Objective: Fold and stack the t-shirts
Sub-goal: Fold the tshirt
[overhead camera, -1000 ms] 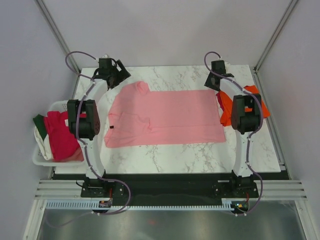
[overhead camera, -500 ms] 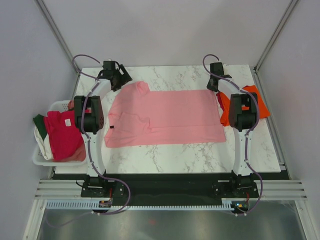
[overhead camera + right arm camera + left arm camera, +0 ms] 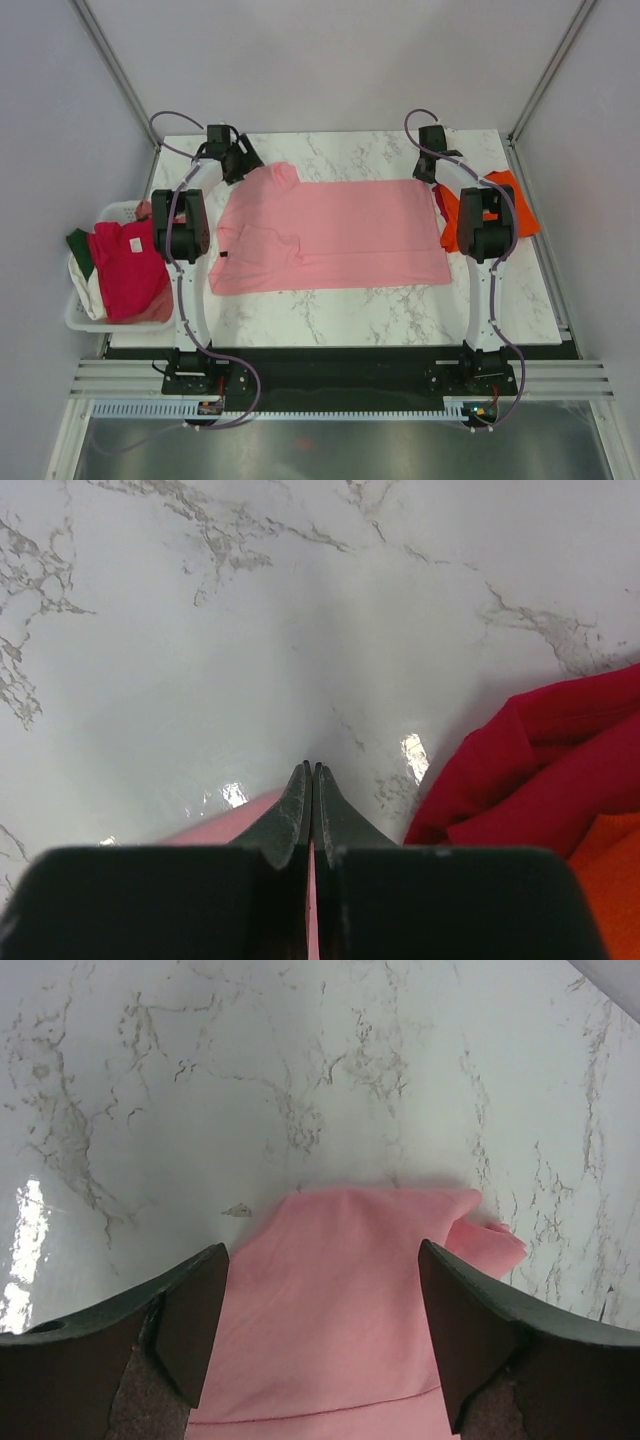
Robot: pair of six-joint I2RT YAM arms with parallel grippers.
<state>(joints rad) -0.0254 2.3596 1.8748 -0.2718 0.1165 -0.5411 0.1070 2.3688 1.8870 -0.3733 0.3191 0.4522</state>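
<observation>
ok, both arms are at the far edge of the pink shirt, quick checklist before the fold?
1. Far-right corner of pink t-shirt in right tool: ok, shut, pink edge shows between its jaws.
2. Far-left corner in left tool: not ok, open, jaws either side of the cloth.
3. Height of left tool for a pinch: cannot tell.
4. Clearance of orange t-shirt from right tool: ok, beside it, apart.
5. Flatness of pink t-shirt: ok, except a bunched bit by left tool.
</observation>
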